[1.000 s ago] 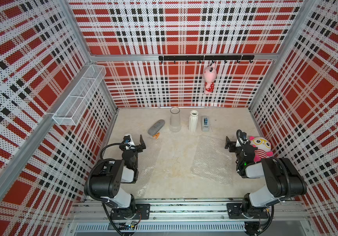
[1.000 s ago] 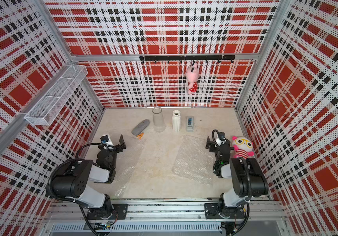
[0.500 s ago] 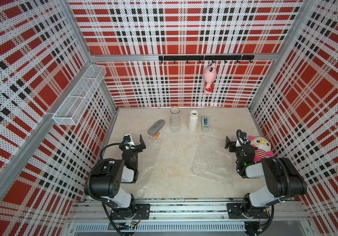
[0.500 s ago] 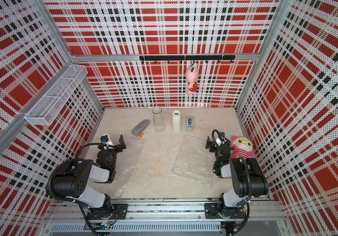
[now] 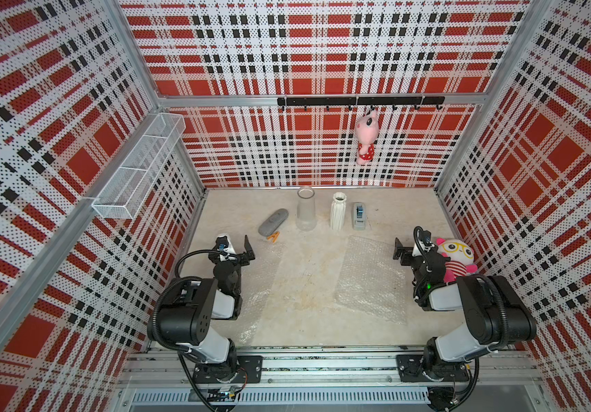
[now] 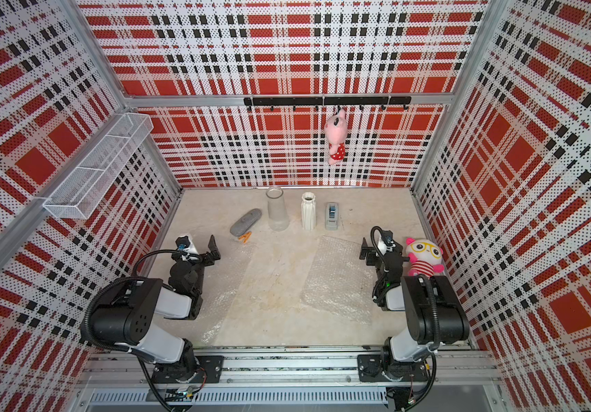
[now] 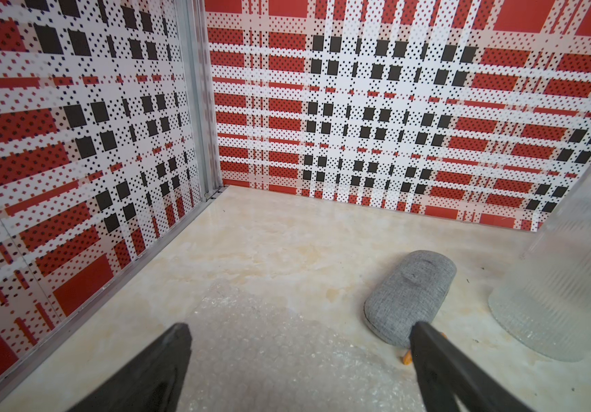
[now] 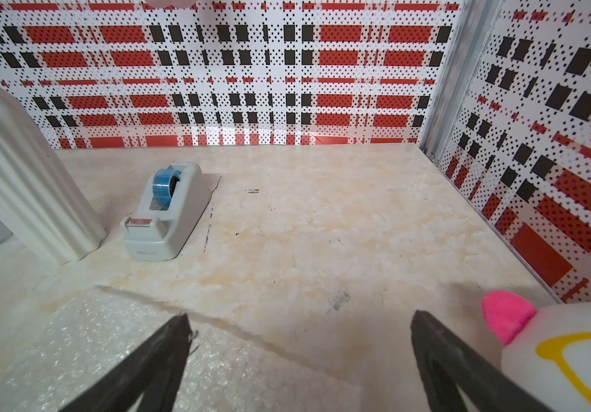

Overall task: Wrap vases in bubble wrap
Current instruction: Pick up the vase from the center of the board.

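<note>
1. The left gripper (image 7: 297,328) has its two black fingers (image 7: 151,367) spread wide with nothing between them. They hang well above the far end of the left bubble wrap sheet (image 5: 261,285), not touching it.
2. The right gripper (image 8: 300,317) is also spread wide and holds nothing. Its left finger is above the far right corner of the right bubble wrap sheet (image 5: 372,278), its right finger above bare table (image 5: 315,321).
3. Just right of the right gripper sits a plush toy (image 5: 456,255) with yellow glasses, close against the arm.
4. Both sheets lie flat, the left one along the left side, the right one right of centre, with a bare strip of table between them.
5. Just beyond the left sheet lie an orange clip (image 5: 273,236) and a grey case (image 5: 273,222), the clip at the case's near end.
6. The clear glass vase (image 5: 305,210) stands upright near the far wall, right of the case.
7. The white ribbed vase (image 5: 337,212) stands upright just right of it, apart from it.
8. A tape dispenser (image 5: 359,215) sits just right of the white vase.
9. On the far wall a pink plush (image 5: 365,137) hangs from a hook rail (image 5: 358,101); a wire basket (image 5: 140,164) is mounted on the left wall.
</note>
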Controlling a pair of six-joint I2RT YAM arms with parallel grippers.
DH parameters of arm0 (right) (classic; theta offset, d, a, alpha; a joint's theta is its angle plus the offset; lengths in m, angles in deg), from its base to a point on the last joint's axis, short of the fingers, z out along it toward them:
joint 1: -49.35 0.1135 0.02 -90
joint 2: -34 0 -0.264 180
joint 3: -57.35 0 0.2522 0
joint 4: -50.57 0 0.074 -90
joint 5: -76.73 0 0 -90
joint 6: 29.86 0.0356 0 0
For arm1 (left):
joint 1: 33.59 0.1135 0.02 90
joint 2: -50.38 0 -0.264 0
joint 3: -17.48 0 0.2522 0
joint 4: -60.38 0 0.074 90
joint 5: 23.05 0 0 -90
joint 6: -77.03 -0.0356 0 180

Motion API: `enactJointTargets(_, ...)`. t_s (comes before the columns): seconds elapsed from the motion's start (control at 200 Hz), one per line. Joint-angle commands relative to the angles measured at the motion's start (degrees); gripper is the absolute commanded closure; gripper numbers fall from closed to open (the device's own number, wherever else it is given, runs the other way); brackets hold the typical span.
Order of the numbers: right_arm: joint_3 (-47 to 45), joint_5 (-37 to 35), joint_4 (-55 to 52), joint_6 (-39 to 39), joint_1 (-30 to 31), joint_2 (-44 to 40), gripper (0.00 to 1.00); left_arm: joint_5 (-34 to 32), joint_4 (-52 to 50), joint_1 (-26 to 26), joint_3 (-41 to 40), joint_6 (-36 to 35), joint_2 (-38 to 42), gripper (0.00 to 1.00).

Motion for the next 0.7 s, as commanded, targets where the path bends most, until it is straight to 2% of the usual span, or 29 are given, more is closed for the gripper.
enactJointTargets(0.0,0.84,0.01,1.89,-0.98,0.48,0.71,0.0,0.03,1.73,0.27,0.89,-0.73,-0.32,0.02)
enactJointTargets(0.536,0.91,-0.17,1.71,-0.98,0.52,0.58,0.0,-0.49,2.0,0.01,0.63,-0.84,-0.18,0.02)
enactJointTargets(0.692,0.0,-0.97,2.35,-1.37,1.08,-0.88,0.0,-4.38,6.7,-2.87,-1.99,-3.46,0.41,0.02)
